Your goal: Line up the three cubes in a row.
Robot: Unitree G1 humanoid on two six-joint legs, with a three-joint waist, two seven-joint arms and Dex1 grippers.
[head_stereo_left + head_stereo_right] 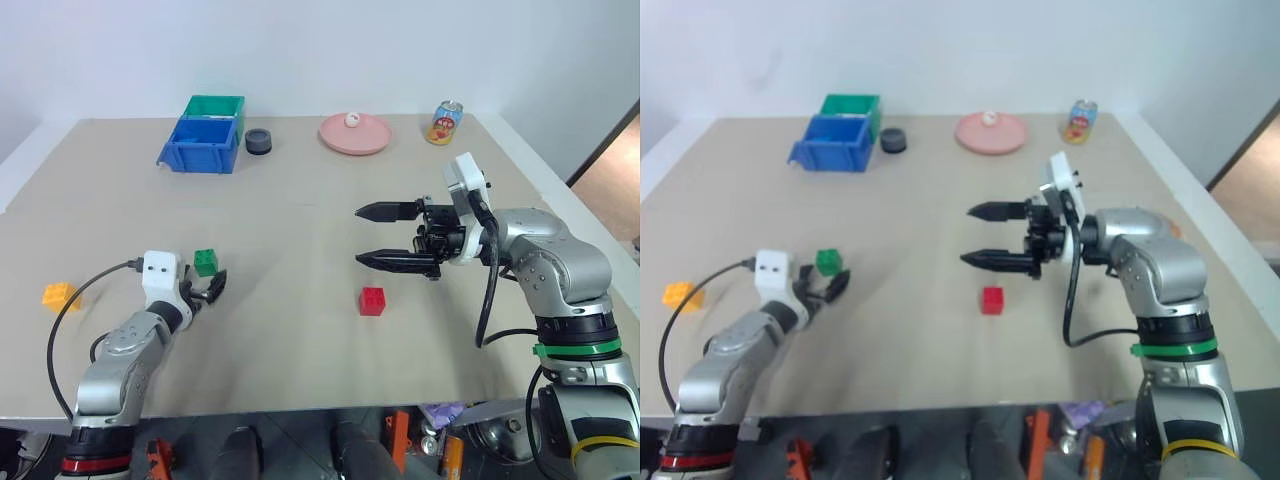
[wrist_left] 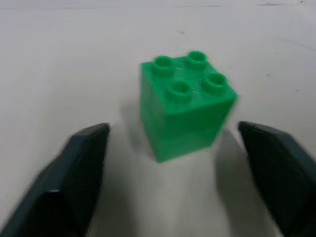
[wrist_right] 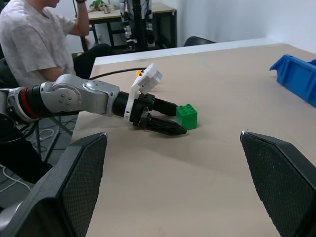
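Green plastic with four studs on top, the green cube (image 2: 185, 106) stood on the left part of the beige bench (image 1: 300, 200), well back from the front edge. The left end effector (image 1: 207, 288) lay low on the bench just in front of this cube. Its two black fingers (image 2: 79, 173) were spread apart, one on each side of the cube, and in the left wrist view a gap showed between each finger and the cube, so nothing was held.

The yellow-orange cube (image 1: 59, 295) sat further left, close to the left edge of the bench and well apart from the green one. The red cube (image 1: 372, 301) stood near the middle of the bench, well to the right of the green cube. The three cubes were not in one row.

The right end effector (image 1: 367, 236) hung above the bench, to the far side of the red cube and above it, pointing to the left. Its fingers were wide open and empty.

At the far side of the bench stood a blue bin (image 1: 202, 145) with a green bin (image 1: 215, 105) behind it, a small black round object (image 1: 258, 141), a pink plate (image 1: 355, 135) with a small white thing on it, and a drink can (image 1: 445, 122). In the right wrist view a person (image 3: 34, 34) in a light shirt sat beyond the left end of the bench.
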